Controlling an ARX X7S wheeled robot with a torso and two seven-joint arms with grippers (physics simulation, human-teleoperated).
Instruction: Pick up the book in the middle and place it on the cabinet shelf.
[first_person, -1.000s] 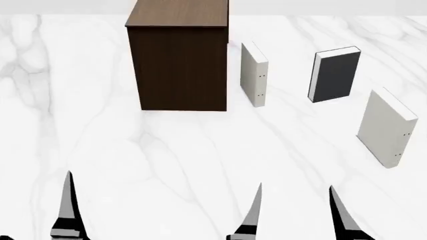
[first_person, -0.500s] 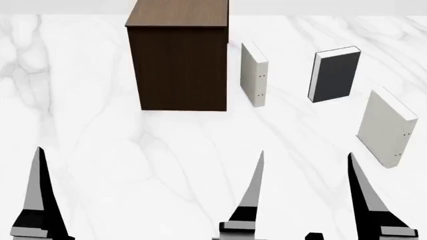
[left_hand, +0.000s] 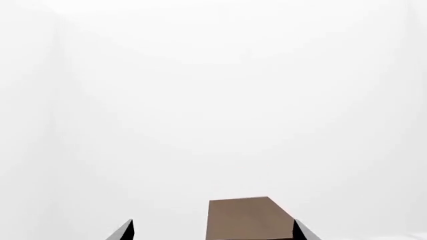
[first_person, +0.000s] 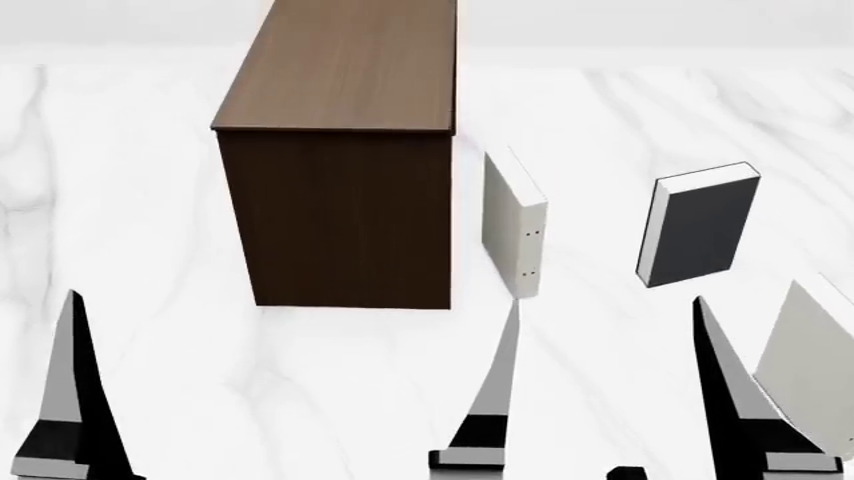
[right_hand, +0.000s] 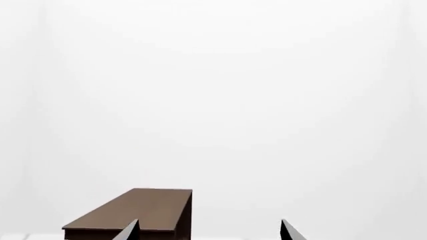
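Note:
The book (first_person: 705, 226), dark grey with white page edges, stands upright on the white marble table (first_person: 160, 200) between two pale books. The cabinet shelf (first_person: 344, 70), a tall brown wood-grain box, stands to their left. My right gripper (first_person: 607, 300) is open in front of the books, well short of the grey one, with nothing between its fingers. Only one finger (first_person: 74, 390) of my left gripper shows in the head view. In its wrist view my left gripper (left_hand: 213, 222) is open and empty, with the cabinet shelf (left_hand: 243, 217) beyond. My right gripper (right_hand: 209, 221) sees the cabinet shelf (right_hand: 133, 207) off to one side.
One pale off-white book (first_person: 514, 225) stands close beside the cabinet's right side. The other pale book (first_person: 814, 370) stands at the right edge, partly behind my right gripper's outer finger (first_person: 727, 400). The marble table extends all around.
The head view has shifted, so the cabinet and books look larger and lower in frame. The gripper fingers rose into view a second ago and now hold about the same place.

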